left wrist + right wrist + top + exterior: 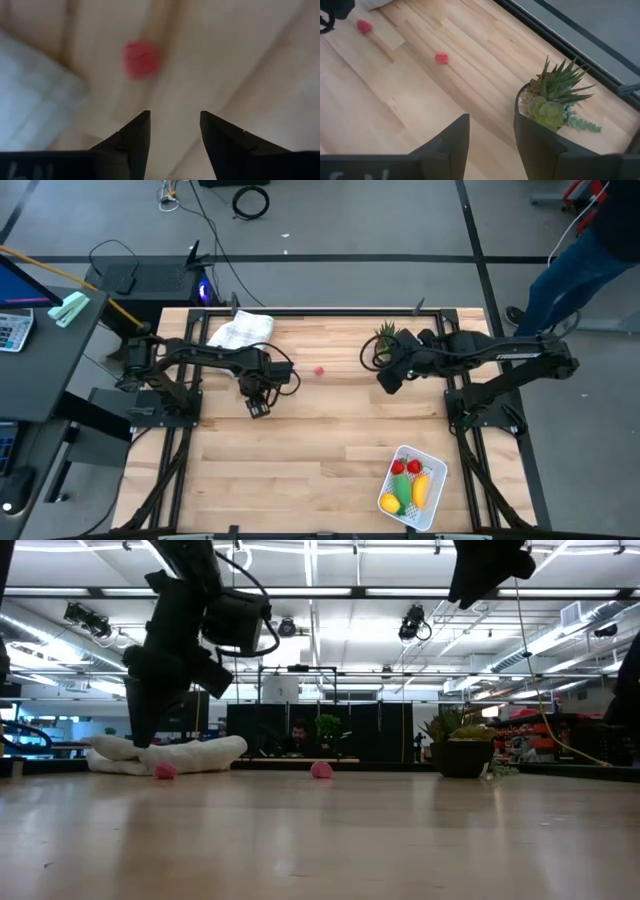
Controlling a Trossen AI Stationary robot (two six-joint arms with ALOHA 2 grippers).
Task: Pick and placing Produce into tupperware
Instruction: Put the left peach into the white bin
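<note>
Bare wooden table (300, 460) surrounds two red pieces (441, 58); left gripper (172, 131) hovers partly open, empty, above one, right gripper (490, 132) likewise empty.

Robotics lab in an open industrial hall. Pale wooden tabletop (300, 450) sits in a black metal frame on grey concrete floor (350, 220) with loose black cables (250, 200). Exposed ceiling with long strip lights (330, 590) and hanging black cameras (415, 625) (more rigs and plants behind). Grey desk with calculator (12, 332) alongside.
</note>
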